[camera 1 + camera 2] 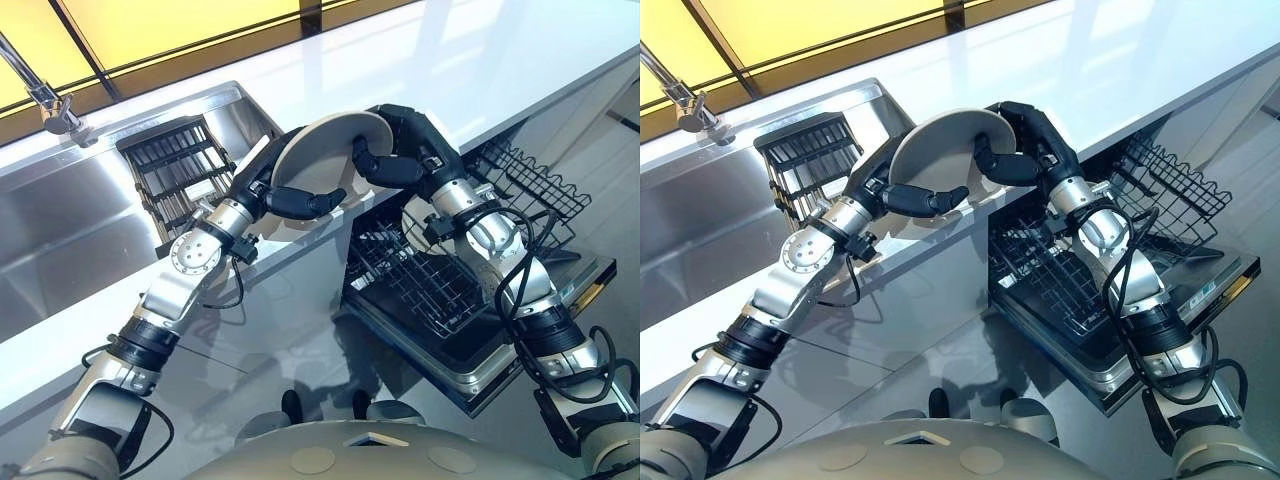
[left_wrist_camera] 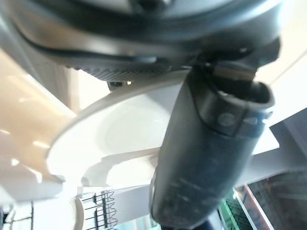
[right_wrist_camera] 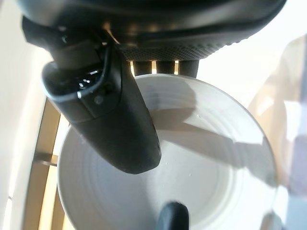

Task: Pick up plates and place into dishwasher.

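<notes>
A round off-white plate (image 1: 325, 150) is tilted on edge in the air above the front edge of the counter (image 1: 470, 75), its face turned toward me. My left hand (image 1: 285, 198) grips its lower left rim, thumb (image 2: 206, 153) across the face and fingers behind. My right hand (image 1: 400, 150) grips the upper right rim, its thumb (image 3: 115, 120) lying on the plate's face (image 3: 211, 182) and the fingers curled behind. Below and to the right, the dishwasher's lower rack (image 1: 420, 285) stands pulled out on the open door.
The lower rack's wire side juts out at the right under the counter. At the left lies a steel sink (image 1: 70, 215) with a dark slatted rack (image 1: 180, 165) in it and a faucet (image 1: 45, 95) behind. The dishwasher door's edge (image 1: 500, 375) sticks out low.
</notes>
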{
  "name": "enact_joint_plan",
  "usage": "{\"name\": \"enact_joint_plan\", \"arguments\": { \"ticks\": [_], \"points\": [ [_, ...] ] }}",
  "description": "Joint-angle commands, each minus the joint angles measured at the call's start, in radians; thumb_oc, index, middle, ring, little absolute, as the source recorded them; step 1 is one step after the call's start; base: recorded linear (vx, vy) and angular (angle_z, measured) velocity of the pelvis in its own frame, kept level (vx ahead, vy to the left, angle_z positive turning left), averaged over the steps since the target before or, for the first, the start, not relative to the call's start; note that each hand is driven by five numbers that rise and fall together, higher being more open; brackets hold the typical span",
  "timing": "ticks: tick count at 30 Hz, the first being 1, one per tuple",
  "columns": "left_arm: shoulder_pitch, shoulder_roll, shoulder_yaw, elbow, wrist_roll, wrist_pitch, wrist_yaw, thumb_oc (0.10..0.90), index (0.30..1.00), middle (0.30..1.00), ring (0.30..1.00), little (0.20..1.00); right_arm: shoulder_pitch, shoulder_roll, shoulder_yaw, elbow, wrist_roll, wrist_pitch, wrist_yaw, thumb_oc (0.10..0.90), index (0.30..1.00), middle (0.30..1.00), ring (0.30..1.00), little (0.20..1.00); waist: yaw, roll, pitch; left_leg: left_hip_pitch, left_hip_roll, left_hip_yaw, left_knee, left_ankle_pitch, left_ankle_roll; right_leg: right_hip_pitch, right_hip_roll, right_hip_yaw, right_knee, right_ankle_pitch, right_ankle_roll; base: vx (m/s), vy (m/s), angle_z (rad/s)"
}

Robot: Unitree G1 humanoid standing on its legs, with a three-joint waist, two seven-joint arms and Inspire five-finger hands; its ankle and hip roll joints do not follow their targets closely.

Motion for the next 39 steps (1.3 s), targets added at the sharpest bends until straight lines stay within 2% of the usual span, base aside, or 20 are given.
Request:
{"name": "enact_joint_plan", "arguments": {
  "ticks": [1, 8, 13, 16, 18, 19, 22, 25, 27, 31, 34, 36, 39],
  "points": [
    [-0.085, 0.005, 0.108, -0.091, -0.004, -0.08, 0.072, 0.8, 0.9, 0.9, 0.9, 0.9, -0.084, 0.027, -0.137, -0.149, 0.004, -0.151, -0.059, 0.1, 0.3, 0.3, 0.3, 0.2, 0.02, -0.004, -0.037, 0.009, 0.0, -0.011, 0.042, -0.108, 0.016, -0.05, 0.045, -0.059, 0.089, -0.051, 0.02, -0.03, 0.008, 0.09],
    [-0.083, 0.025, 0.136, -0.098, 0.02, -0.062, 0.103, 0.8, 0.9, 0.9, 0.9, 0.9, -0.057, 0.018, -0.16, -0.149, -0.011, -0.164, -0.108, 0.1, 0.3, 0.3, 0.3, 0.2, 0.028, -0.002, -0.042, 0.01, -0.002, -0.023, 0.037, -0.104, 0.014, -0.046, 0.04, -0.073, 0.091, -0.057, 0.021, 0.01, 0.011, 0.1],
    [-0.088, 0.038, 0.144, -0.101, 0.034, -0.071, 0.121, 0.8, 0.9, 0.9, 0.9, 0.9, -0.051, 0.02, -0.181, -0.133, -0.13, -0.214, -0.217, 0.1, 0.3, 0.3, 0.3, 0.2, 0.03, 0.001, -0.044, 0.006, -0.005, -0.024, 0.035, -0.096, 0.014, -0.051, 0.038, -0.076, 0.094, -0.051, 0.02, 0.0, 0.023, 0.08],
    [-0.089, 0.045, 0.15, -0.102, 0.037, -0.078, 0.122, 0.8, 0.9, 0.9, 0.9, 0.9, -0.051, 0.004, -0.206, -0.119, -0.228, -0.246, -0.312, 0.1, 0.3, 0.3, 0.3, 0.2, 0.029, 0.002, -0.042, 0.009, -0.005, -0.022, 0.034, -0.097, 0.015, -0.049, 0.037, -0.077, 0.094, -0.052, 0.021, 0.0, 0.01, 0.02],
    [-0.084, 0.062, 0.159, -0.119, 0.032, -0.074, 0.128, 0.8, 0.9, 0.9, 0.9, 0.9, -0.058, -0.038, -0.25, -0.114, -0.38, -0.256, -0.457, 0.1, 0.3, 0.3, 0.3, 0.2, 0.028, 0.002, -0.042, 0.009, -0.006, -0.022, 0.033, -0.098, 0.015, -0.049, 0.037, -0.077, 0.093, -0.051, 0.022, 0.0, 0.0, 0.0],
    [-0.075, 0.074, 0.17, -0.138, 0.029, -0.061, 0.126, 0.8, 0.9, 0.9, 0.9, 0.9, -0.061, -0.081, -0.296, -0.112, -0.479, -0.247, -0.563, 0.1, 0.3, 0.3, 0.3, 0.2, 0.028, 0.002, -0.042, 0.009, -0.006, -0.023, 0.032, -0.099, 0.015, -0.049, 0.038, -0.076, 0.093, -0.051, 0.023, 0.0, 0.0, 0.0],
    [-0.05, 0.096, 0.187, -0.155, 0.03, -0.045, 0.107, 0.8, 0.9, 0.9, 0.9, 0.9, -0.043, -0.138, -0.377, -0.102, -0.511, -0.232, -0.7, 0.1, 0.3, 0.3, 0.3, 0.2, 0.025, 0.004, -0.041, 0.009, -0.008, -0.025, 0.034, -0.103, 0.015, -0.051, 0.038, -0.075, 0.095, -0.051, 0.026, 0.01, 0.02, 0.02],
    [-0.009, 0.127, 0.213, -0.165, 0.014, -0.036, 0.076, 0.8, 0.9, 0.9, 0.9, 0.9, 0.006, -0.181, -0.462, -0.07, -0.493, -0.216, -0.777, 0.1, 0.3, 0.3, 0.3, 0.2, 0.023, 0.006, -0.042, 0.009, -0.011, -0.026, 0.035, -0.105, 0.016, -0.05, 0.036, -0.072, 0.091, -0.048, 0.031, 0.02, 0.036, -0.02],
    [0.008, 0.138, 0.232, -0.162, 0.009, -0.031, 0.061, 0.8, 0.9, 0.9, 0.9, 0.9, 0.043, -0.195, -0.506, -0.048, -0.495, -0.207, -0.802, 0.1, 0.3, 0.3, 0.3, 0.2, 0.019, 0.008, -0.043, 0.009, -0.013, -0.027, 0.034, -0.107, 0.017, -0.051, 0.035, -0.068, 0.091, -0.049, 0.033, 0.02, 0.042, -0.02],
    [0.034, 0.154, 0.271, -0.146, -0.012, -0.029, 0.06, 0.8, 0.9, 0.9, 0.9, 0.9, 0.129, -0.229, -0.583, 0.001, -0.528, -0.15, -0.793, 0.1, 0.3, 0.3, 0.3, 0.2, 0.009, 0.01, -0.044, 0.008, -0.015, -0.022, 0.033, -0.106, 0.018, -0.057, 0.034, -0.059, 0.094, -0.048, 0.036, 0.01, 0.047, -0.02],
    [0.054, 0.155, 0.312, -0.131, -0.007, -0.033, 0.071, 0.8, 0.9, 0.9, 0.9, 0.9, 0.202, -0.251, -0.631, 0.043, -0.6, -0.119, -0.734, 0.1, 0.3, 0.3, 0.3, 0.2, -0.001, 0.011, -0.044, 0.008, -0.015, -0.017, 0.03, -0.105, 0.019, -0.063, 0.033, -0.054, 0.1, -0.049, 0.038, 0.0, 0.044, -0.01],
    [0.062, 0.165, 0.342, -0.118, 0.01, -0.03, 0.093, 0.8, 0.9, 0.9, 0.9, 0.9, 0.248, -0.274, -0.638, 0.068, -0.674, -0.085, -0.669, 0.1, 0.3, 0.3, 0.3, 0.2, -0.007, 0.009, -0.042, 0.01, -0.016, -0.013, 0.028, -0.104, 0.02, -0.067, 0.034, -0.049, 0.106, -0.05, 0.039, 0.0, 0.04, -0.04],
    [0.076, 0.187, 0.398, -0.069, 0.048, -0.039, 0.125, 0.8, 0.9, 0.9, 0.9, 0.9, 0.322, -0.305, -0.643, 0.102, -0.759, -0.073, -0.553, 0.1, 0.3, 0.3, 0.3, 0.2, -0.018, 0.007, -0.04, 0.019, -0.017, -0.009, 0.024, -0.113, 0.024, -0.068, 0.034, -0.042, 0.116, -0.064, 0.04, 0.02, 0.042, -0.04]
  ]
}}
